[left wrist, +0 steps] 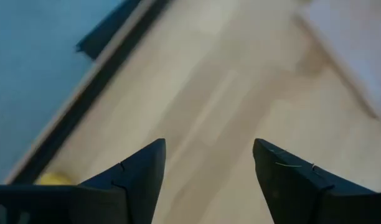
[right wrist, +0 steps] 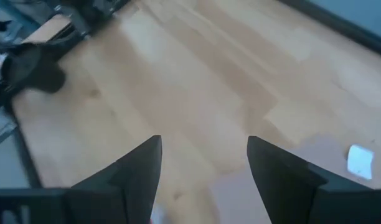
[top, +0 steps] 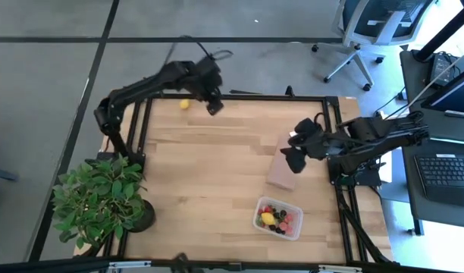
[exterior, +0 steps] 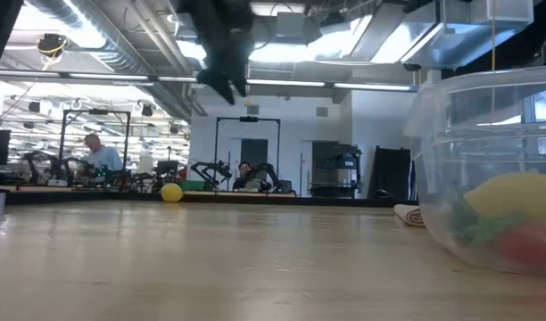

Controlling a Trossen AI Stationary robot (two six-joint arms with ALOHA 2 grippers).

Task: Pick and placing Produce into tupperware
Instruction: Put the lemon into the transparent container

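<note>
Pale wooden table (top: pixel 217 159) carries the whole scene. A single yellow lemon-like piece (top: pixel 184 104) lies near the far edge, alone and well apart from the rest of the produce. The left gripper (top: pixel 214 106) hangs in the air just beside it, toward the table's middle, with its fingers (left wrist: pixel 141 171) spread apart and nothing between them; in the left wrist view the yellow piece (left wrist: pixel 53 179) shows only as a sliver outside one finger, not in the gap. In the low view the same piece (exterior: pixel 171 192) sits on the wood while the dark gripper (exterior: pixel 224 76) hovers above and to one side of it.

The clear tupperware (top: pixel 278 218) stands near the front edge, on the right half, holding red, dark and yellow fruit pieces. A flat brown block (top: pixel 282 168) lies just behind it. The right gripper (top: pixel 294 155) is raised over that block, fingers (right wrist: pixel 137 171) parted and empty, with bare wood and a corner of the block seen between them. A leafy potted plant (top: pixel 103 197) sits at the front left corner
</note>
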